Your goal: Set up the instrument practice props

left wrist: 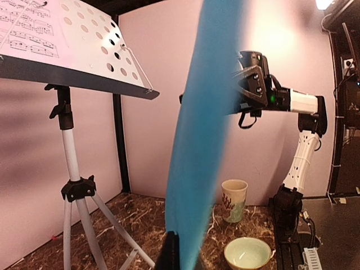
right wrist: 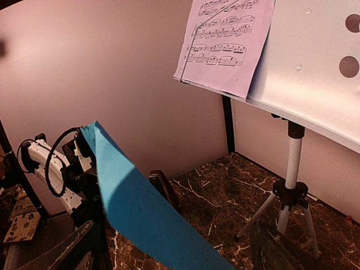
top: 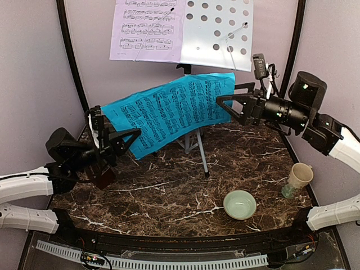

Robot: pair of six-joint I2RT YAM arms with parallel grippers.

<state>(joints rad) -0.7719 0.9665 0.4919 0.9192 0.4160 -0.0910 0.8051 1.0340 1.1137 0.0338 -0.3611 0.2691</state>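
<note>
Gripper handover: cyan sheet [top: 169,109] is pinched shut by left gripper [top: 121,140], below the music stand [top: 216,31].
Right gripper [top: 233,104] is spread open at its far edge; thin, limp, tear-prone paper is best taken by an edge.

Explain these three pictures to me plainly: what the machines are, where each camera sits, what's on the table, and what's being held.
Two robot arms are bolted to a marble-patterned table. One picture looks down from above; the other two come from cameras on each wrist.

A music stand carries a lavender sheet-music page. A pale green bowl and a cream mug sit near the right arm.

The left hand is shut on the cyan sheet-music page. The right hand is open at the page's other end.
</note>
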